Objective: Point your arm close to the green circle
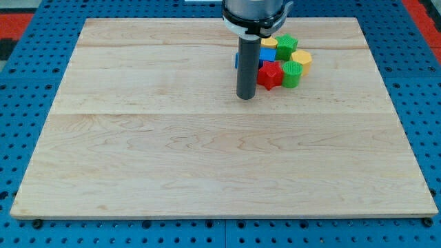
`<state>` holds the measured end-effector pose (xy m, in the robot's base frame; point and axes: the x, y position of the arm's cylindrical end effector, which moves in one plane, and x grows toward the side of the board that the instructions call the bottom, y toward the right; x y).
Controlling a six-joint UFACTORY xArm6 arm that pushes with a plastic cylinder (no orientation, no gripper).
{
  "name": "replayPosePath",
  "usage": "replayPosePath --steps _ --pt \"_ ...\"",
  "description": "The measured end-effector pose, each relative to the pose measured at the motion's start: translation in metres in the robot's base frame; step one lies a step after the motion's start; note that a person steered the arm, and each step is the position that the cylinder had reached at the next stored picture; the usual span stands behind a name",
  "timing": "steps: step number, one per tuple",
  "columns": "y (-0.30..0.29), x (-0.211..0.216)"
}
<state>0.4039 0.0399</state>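
Board (pixel 138 158): wooden top lying wide open across view's left, centre & bottom; blocks crowding near top edge, right of centre.
My tip (pixel 246 98): rod standing upright, resting at cluster's left, just beside red star (pixel 269 75); holding nothing.
Green circle (pixel 292 73): sitting at cluster's lower right, touching red star, below yellow block (pixel 302 58).

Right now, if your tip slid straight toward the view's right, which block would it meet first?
My tip sits just left of the cluster. Sliding right, it would probably meet the red block first, with the green circle just behind it; depth is hard to judge.
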Motion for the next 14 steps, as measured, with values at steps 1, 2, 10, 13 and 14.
replayPosePath --steps 1,2,10,13,14 --pt "0.000 0.000" --pt "0.000 0.002" --pt "0.178 0.041" --pt "0.174 0.008" --pt "0.148 0.004"
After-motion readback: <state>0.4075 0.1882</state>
